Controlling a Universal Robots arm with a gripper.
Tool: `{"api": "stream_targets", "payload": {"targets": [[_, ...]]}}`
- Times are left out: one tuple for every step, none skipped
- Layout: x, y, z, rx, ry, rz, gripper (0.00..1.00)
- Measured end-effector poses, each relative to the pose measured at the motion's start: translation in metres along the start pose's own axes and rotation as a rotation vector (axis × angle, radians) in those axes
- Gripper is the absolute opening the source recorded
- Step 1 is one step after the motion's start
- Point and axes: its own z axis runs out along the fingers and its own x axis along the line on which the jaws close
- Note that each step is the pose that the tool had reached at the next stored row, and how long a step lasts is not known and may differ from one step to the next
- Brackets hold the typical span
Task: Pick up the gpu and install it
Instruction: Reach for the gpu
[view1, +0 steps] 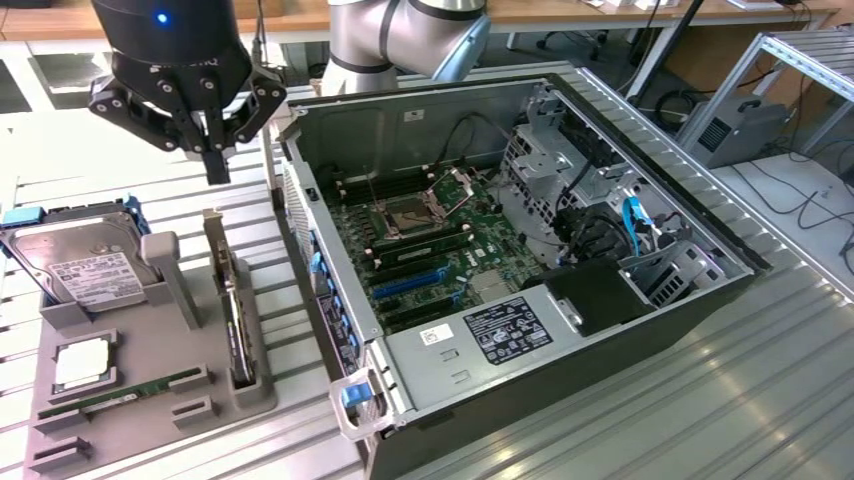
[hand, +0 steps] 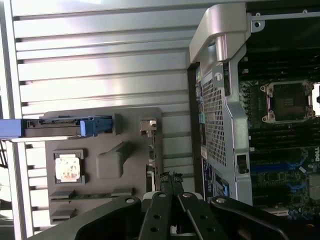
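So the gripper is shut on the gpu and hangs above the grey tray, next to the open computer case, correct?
Not quite: the gripper is shut on nothing. The gpu stands on edge in its slot on the grey tray, apart from the gripper, as the exterior view shows. The rest holds: the gripper hangs above the tray, next to the open computer case.

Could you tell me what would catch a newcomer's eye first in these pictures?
The open computer case, lying on its side, takes the middle and the exterior view's right, its motherboard bare with an empty processor socket. At the exterior view's upper left the black gripper, shut, hovers over a grey holder where the gpu stands on edge near a hard drive.
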Motion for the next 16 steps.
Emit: {"api": "stream_targets", "payload": {"targets": [[0.0000, -0.0004, 0.0000, -0.0001, -0.0001, 0.000, 0.11], [-0.0001, -0.0007, 0.0000, 0.0000, 0.0000, 0.000, 0.11], [-0.0001, -0.0010, 0.0000, 0.0000, 0.0000, 0.000, 0.11], [-0.0001, -0.0012, 0.0000, 0.0000, 0.0000, 0.000, 0.11], [-0.0001, -0.0015, 0.0000, 0.0000, -0.0001, 0.000, 0.11], [-0.0002, -0.0018, -0.0001, 0.0000, 0.0000, 0.000, 0.11], [-0.0002, -0.0020, -0.0001, -0.0001, 0.0000, 0.000, 0.11], [-0.0002, -0.0023, -0.0001, -0.0001, 0.0000, 0.000, 0.11], [-0.0002, -0.0027, -0.0001, 0.0000, 0.0000, 0.000, 0.11], [-0.0002, -0.0030, -0.0001, 0.0000, 0.0000, 0.000, 0.11], [-0.0003, -0.0032, -0.0001, -0.0001, 0.0000, 0.000, 0.11], [-0.0003, -0.0034, -0.0001, -0.0001, 0.0000, 0.000, 0.11], [-0.0003, -0.0038, -0.0002, 0.0000, 0.0000, 0.000, 0.11], [-0.0003, -0.0041, -0.0002, 0.0000, 0.0000, 0.000, 0.11], [-0.0003, -0.0042, -0.0002, -0.0001, 0.0000, 0.000, 0.11], [-0.0004, -0.0045, -0.0001, -0.0001, -0.0001, 0.000, 0.11]]}}
